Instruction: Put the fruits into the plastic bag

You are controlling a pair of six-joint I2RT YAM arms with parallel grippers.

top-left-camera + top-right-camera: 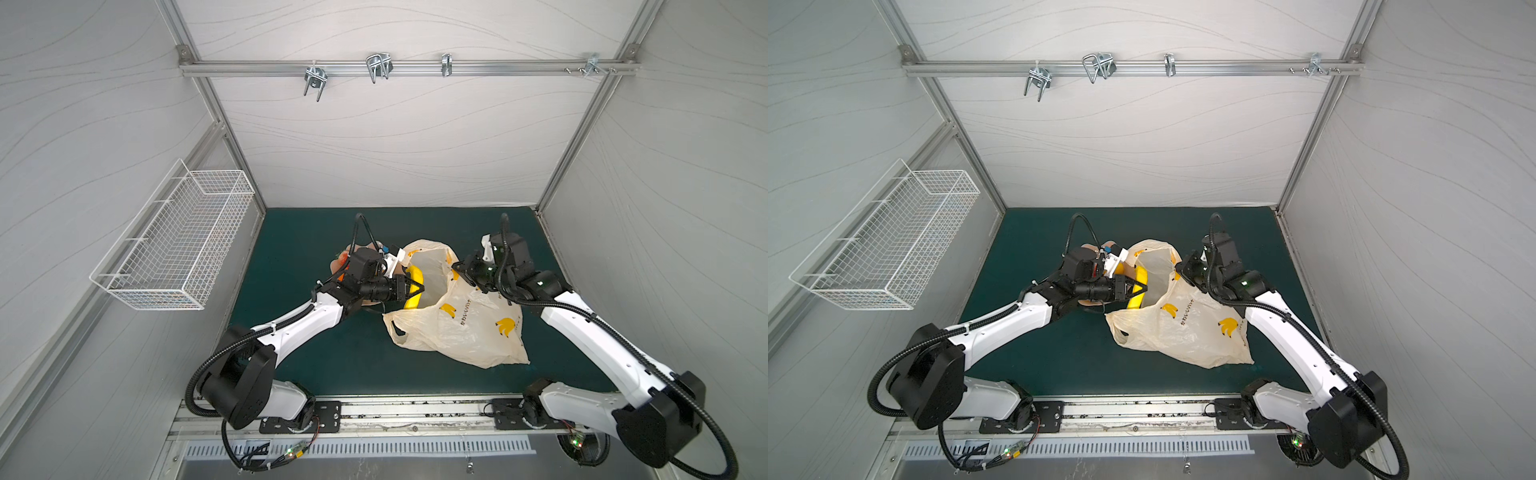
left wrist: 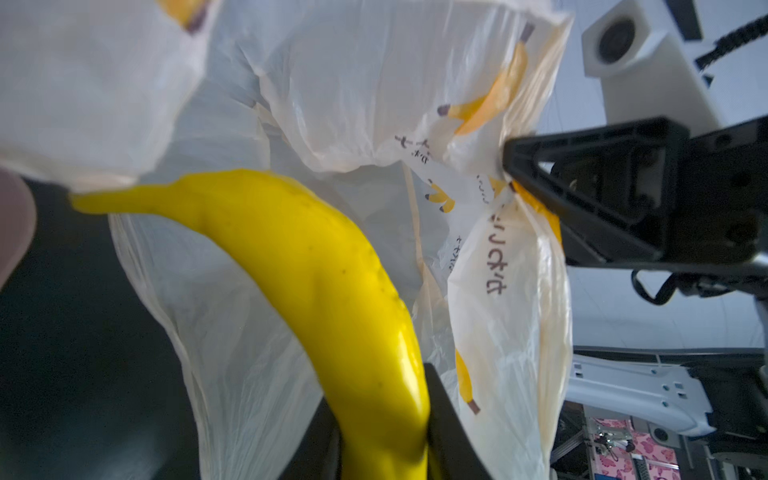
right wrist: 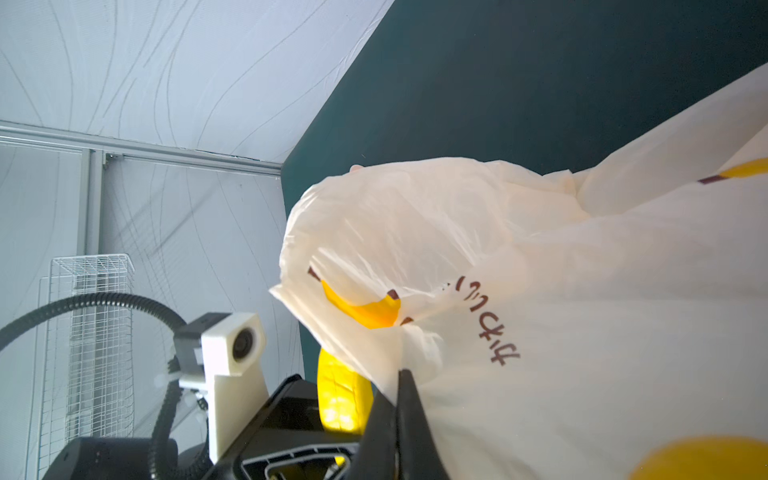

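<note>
A dark green mat [image 1: 311, 365] covers the floor of my white-walled booth, and the plastic bag [image 1: 465, 328] lies near its middle. My left gripper [image 1: 419, 288] is clamped across a yellow banana [image 1: 417, 277]. In the left wrist view my two black fingers pinch its middle, and one end curves away toward the bag's pale inside. In both top views the banana hangs at the bag's open mouth, along the rim nearest my left wrist; whether it touches the plastic I cannot tell. My right gripper [image 1: 457, 270] is at the opposite rim of the mouth, closed tight on a fold of the bag. That edge stands raised and the mouth gapes. The rest of the bag sprawls on the mat toward my bases. A pink bowl [image 1: 333, 266] sits just beside the bag on the banana's side, mostly hidden under my left wrist, with a little red and orange showing in it. A white wire basket [image 1: 178, 245] hangs on the wall, well apart from the bag, beyond the bowl.
</note>
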